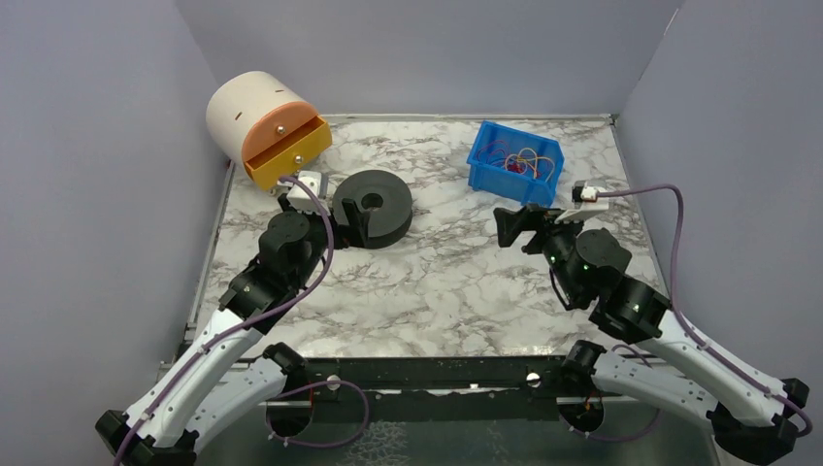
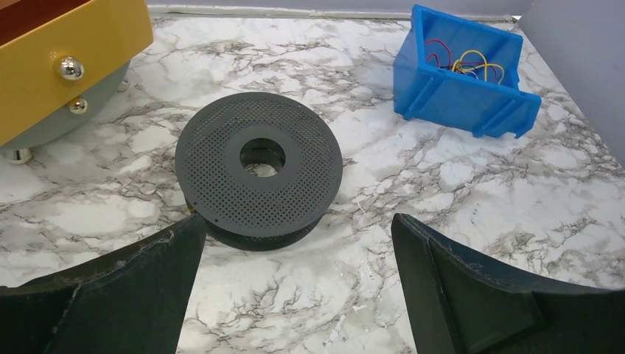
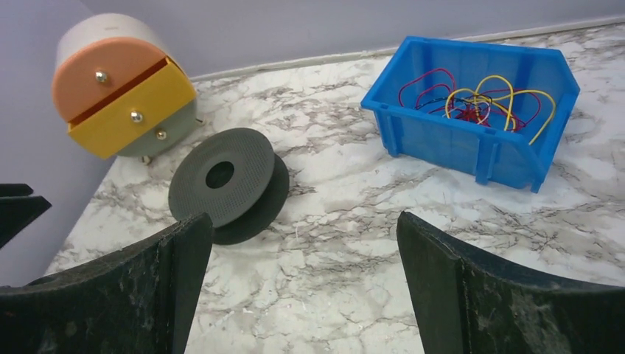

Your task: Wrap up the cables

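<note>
Cables [image 3: 472,99]: loose coloured tangle inside blue bin [image 3: 442,140], far right part of surface [image 1: 456,282]. None lifted out, none on spool [image 2: 221,162], so I judge wrapping not begun; fetch step in hand.

Spool sits flange up, just ahead of my left gripper [image 2: 298,251], which is spread wide and empty. My right gripper [image 3: 304,228] is likewise wide and empty, facing bin but short of it.

Next: right reaches into bin and pinches single strand, without dragging whole tangle.

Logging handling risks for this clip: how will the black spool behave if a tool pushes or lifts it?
The black spool lies flat on one flange, so a push would probably slide it rather than roll it. It looks like rigid plastic, likely light for its size. Stood on edge, it could roll.
</note>
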Tool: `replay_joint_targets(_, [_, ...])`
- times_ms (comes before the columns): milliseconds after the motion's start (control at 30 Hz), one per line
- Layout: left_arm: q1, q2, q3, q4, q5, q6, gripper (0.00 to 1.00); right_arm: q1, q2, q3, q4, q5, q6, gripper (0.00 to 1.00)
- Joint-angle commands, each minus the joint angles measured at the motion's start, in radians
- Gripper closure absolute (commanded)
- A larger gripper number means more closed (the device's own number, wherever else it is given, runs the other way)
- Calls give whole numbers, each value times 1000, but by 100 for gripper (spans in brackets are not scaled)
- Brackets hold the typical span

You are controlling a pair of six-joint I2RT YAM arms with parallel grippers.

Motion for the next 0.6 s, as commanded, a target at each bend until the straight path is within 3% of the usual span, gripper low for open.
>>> replay_joint_targets(0, [5,6,3,30,35,8,1,1,44,17,-35,-6,-63,0])
replay_joint_targets(200, [7,16,5,30,59,6,1,0,65,-2,4,-37,-211,0])
replay_joint_targets(567, [7,3,5,33,99,-4,1,1,219,73,-49,-114,-310,3])
